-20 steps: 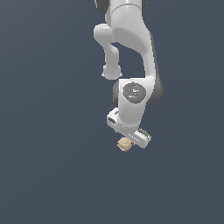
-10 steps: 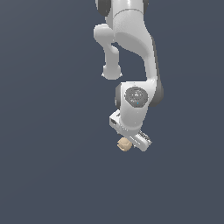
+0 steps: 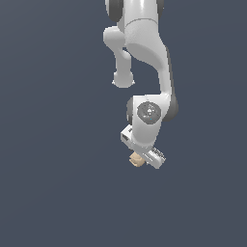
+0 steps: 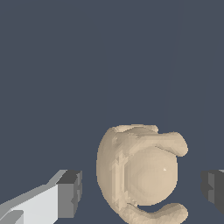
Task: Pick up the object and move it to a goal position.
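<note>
One thing matters here: the object (image 4: 140,173) sits right between the two fingers (image 4: 70,194) of the gripper (image 4: 142,190), with clear gaps on both sides in the wrist view. So the jaws are spread wide and not touching it. It looks a bit closer to one pad than the other, but it's inside the span either way, so I'd guess a straight squeeze would catch it without any sideways shuffle first.

From the exterior view, the gripper (image 3: 141,160) hangs low over the dark surface and the object (image 3: 136,160) peeks out just beside and under the white hand, toward the exterior view's left. No tabletop edges or corners show up in either picture, so I can't place it relative to those. Whether it's resting on the surface is hard to say for sure; there's no shadow to go by.

Looks-wise it's a small tan lump, rounded in the middle with curled folds wrapping around like a shell. No obvious long axis, it's roughly roundish. Lumpy shape could mean the pads land on a curl and it twists a little, just my guess.
</note>
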`<state>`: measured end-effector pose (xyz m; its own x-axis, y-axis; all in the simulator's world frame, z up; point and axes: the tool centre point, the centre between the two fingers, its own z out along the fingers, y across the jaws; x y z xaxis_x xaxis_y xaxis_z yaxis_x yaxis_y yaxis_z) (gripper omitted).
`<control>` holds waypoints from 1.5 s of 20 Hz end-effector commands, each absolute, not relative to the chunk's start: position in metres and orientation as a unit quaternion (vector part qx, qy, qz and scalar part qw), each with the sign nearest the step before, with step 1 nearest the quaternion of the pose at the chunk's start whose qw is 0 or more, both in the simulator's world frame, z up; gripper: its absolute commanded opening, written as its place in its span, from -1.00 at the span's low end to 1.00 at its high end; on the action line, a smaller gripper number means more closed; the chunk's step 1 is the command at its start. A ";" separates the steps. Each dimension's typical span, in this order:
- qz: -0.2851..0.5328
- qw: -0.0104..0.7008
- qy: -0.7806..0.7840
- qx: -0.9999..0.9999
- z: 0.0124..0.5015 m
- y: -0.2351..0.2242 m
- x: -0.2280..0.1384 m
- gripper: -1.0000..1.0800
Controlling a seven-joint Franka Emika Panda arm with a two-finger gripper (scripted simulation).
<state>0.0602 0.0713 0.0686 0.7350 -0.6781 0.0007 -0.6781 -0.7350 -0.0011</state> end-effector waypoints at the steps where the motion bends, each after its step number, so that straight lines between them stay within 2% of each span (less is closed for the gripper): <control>1: 0.000 0.000 0.365 -0.931 0.054 0.071 0.059 0.92; 9: 0.000 0.000 0.365 -0.931 0.040 0.071 0.061 0.92; 10: 0.000 0.000 0.365 -0.931 0.040 0.071 0.061 -1.00; 23: 0.000 0.000 0.365 -0.931 0.043 0.072 0.060 -1.00; 30: 0.000 0.000 0.365 -0.931 0.073 0.081 0.059 -1.00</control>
